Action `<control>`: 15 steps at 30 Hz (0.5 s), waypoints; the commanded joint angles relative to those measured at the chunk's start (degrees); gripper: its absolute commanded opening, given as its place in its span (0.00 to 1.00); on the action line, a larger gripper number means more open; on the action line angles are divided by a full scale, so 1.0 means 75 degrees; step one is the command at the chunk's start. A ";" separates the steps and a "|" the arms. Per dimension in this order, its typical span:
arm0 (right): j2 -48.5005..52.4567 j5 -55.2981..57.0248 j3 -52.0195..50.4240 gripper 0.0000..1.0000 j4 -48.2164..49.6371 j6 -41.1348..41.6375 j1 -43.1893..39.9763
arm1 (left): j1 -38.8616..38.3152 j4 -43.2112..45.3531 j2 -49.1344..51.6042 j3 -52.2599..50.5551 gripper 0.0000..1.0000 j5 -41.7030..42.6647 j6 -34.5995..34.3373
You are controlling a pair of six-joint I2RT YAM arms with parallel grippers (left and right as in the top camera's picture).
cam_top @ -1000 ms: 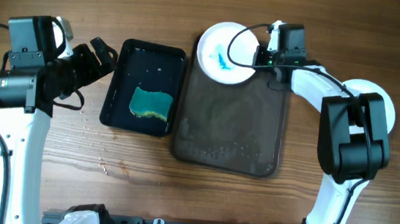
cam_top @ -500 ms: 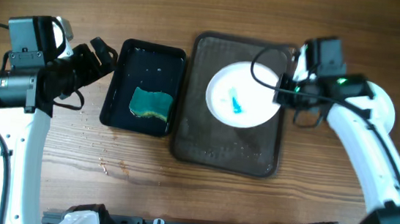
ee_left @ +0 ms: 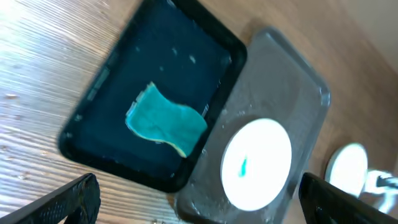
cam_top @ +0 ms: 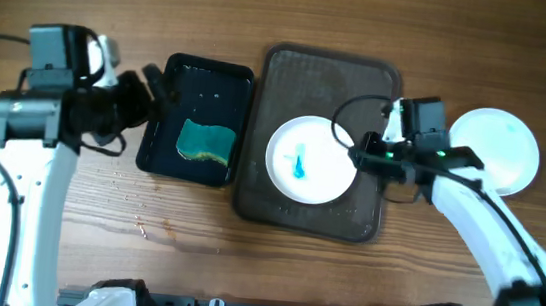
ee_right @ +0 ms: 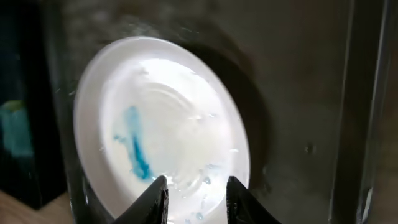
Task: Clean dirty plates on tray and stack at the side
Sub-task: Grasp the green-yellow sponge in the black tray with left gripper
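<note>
A white plate (cam_top: 310, 163) with a blue smear lies on the lower left part of the dark tray (cam_top: 330, 78). My right gripper (cam_top: 361, 157) is partly open at the plate's right rim; in the right wrist view its fingers (ee_right: 196, 196) sit over the wet plate (ee_right: 161, 124). A clean white plate (cam_top: 500, 145) lies on the table right of the tray. My left gripper (cam_top: 149, 89) is open and empty, above the left edge of the black bin (cam_top: 205, 78). The left wrist view shows the open jaws (ee_left: 199, 190), the dirty plate (ee_left: 256, 163) and the tray (ee_left: 280, 81).
The black bin holds water and a teal and yellow sponge (cam_top: 205, 141), also seen in the left wrist view (ee_left: 166, 119). Water drops lie on the wood (cam_top: 119, 183) left of and below the bin. The tray's surface is wet.
My right gripper has carried the dirty plate from the tray's far left corner down to its lower left part. The left arm has shifted slightly right toward the bin.
</note>
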 commanded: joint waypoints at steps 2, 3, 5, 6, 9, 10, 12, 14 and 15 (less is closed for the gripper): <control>-0.0769 0.0300 0.0224 0.32 -0.0283 -0.2387 0.0032 | -0.1361 -0.0020 0.0854 -0.0487 0.92 -0.1055 0.0388; -0.0731 0.0481 0.0213 0.32 -0.0341 -0.2384 0.0032 | -0.1600 0.0003 0.1090 -0.0522 0.92 -0.1390 0.0364; -0.0612 0.0667 0.0210 0.32 -0.0431 -0.2378 0.0032 | -0.1918 0.0117 0.1550 -0.0527 0.89 -0.1775 0.0367; -0.0545 0.0664 0.0213 0.32 -0.0425 -0.2372 0.0032 | -0.2110 0.0256 0.1944 -0.0530 0.88 -0.1993 0.0364; -0.0431 0.0554 0.0210 0.32 -0.0577 -0.2355 0.0032 | -0.2247 0.0612 0.3235 -0.0533 0.82 -0.2952 -0.0478; -0.0431 0.0554 0.0210 0.32 -0.0653 -0.2355 0.0032 | -0.2218 0.0807 0.3576 -0.0533 0.81 -0.2946 -0.0466; -0.0431 0.0554 0.0210 0.32 -0.0743 -0.2355 0.0032 | -0.2206 0.1329 0.4208 -0.0530 0.66 -0.2547 -0.0254; -0.0431 0.0554 0.0210 0.32 -0.0752 -0.2343 0.0032 | -0.2264 0.1958 0.4893 -0.0530 0.50 -0.1606 0.0586; -0.0431 0.0554 0.0210 0.32 -0.0755 -0.2264 0.0032 | -0.2305 0.2090 0.5135 -0.0530 0.42 -0.1521 0.0664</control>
